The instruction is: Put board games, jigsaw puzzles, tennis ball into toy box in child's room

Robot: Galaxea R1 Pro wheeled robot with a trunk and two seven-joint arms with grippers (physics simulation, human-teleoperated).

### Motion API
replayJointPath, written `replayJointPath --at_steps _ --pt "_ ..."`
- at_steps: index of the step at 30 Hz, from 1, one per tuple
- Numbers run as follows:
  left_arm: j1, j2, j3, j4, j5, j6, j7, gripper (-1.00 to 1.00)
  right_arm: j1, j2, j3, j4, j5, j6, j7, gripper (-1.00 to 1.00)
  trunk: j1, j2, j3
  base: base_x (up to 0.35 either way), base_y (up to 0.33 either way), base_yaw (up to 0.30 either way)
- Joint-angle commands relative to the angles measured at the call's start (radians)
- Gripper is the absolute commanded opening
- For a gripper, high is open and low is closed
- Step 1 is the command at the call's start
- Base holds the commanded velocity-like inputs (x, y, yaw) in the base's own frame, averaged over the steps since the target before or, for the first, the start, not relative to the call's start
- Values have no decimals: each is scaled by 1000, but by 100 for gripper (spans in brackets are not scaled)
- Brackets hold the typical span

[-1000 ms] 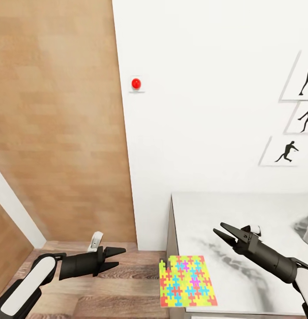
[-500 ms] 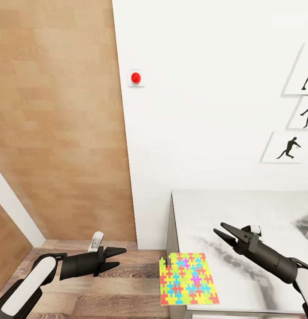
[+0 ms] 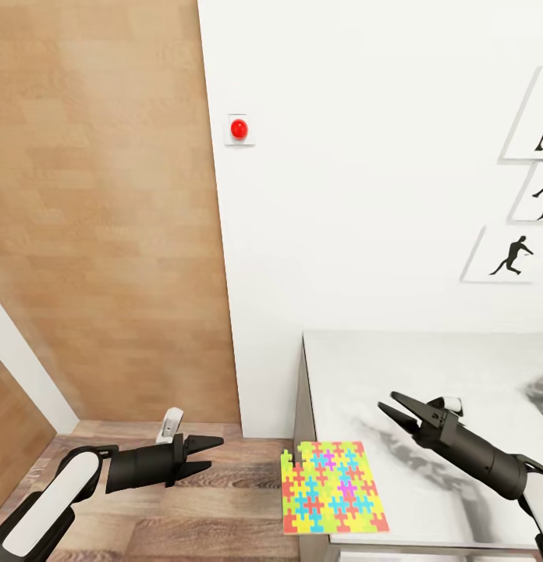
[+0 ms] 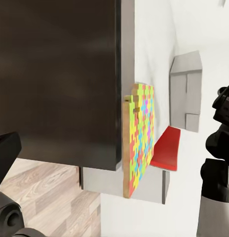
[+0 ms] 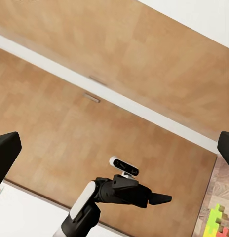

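One jigsaw puzzle [image 3: 334,488], a flat square of yellow, blue, green and pink pieces, lies on the near left corner of the pale table [image 3: 427,367], its edge slightly over the side. My right gripper [image 3: 390,412] hovers open above the table, just right of and beyond the puzzle. My left gripper [image 3: 213,453] is open over the wood floor, left of the table. The left wrist view shows the jigsaw puzzle [image 4: 139,138] edge-on, with the grey toy box [image 4: 186,91] beyond it. In the right wrist view, both open fingertips [image 5: 6,150] frame my left arm [image 5: 124,192].
A red wall button [image 3: 239,129] sits on the white wall beside a wood-panelled door [image 3: 100,218]. Black silhouette prints [image 3: 513,257] hang at the right. A flat red object [image 4: 166,148] lies on the table past the puzzle. The table's dark side panel [image 4: 60,79] faces my left gripper.
The whole head view has shifted a little, so the camera moved. Both arms keep the same pose and both grippers stay open. The puzzle has not moved on the table.
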Motion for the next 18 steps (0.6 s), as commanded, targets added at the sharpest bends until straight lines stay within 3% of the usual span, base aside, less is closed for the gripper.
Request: replayJointPath --at_steps 1,11,18 --pt "-1 1 -1 -2 -9 0 -10 100 -1 0 -3 0 4 4 5 100 0 -1 -1 0 0 0" --pt "-1 1 -2 -10 -9 0 -10 100 0 0 -12 0 4 4 5 100 0 -1 -1 -3 -3 0" --pt "-1 1 -3 -11 -10 0 -10 100 1 0 -13 0 4 4 5 100 0 -1 -1 -116 -139 0"
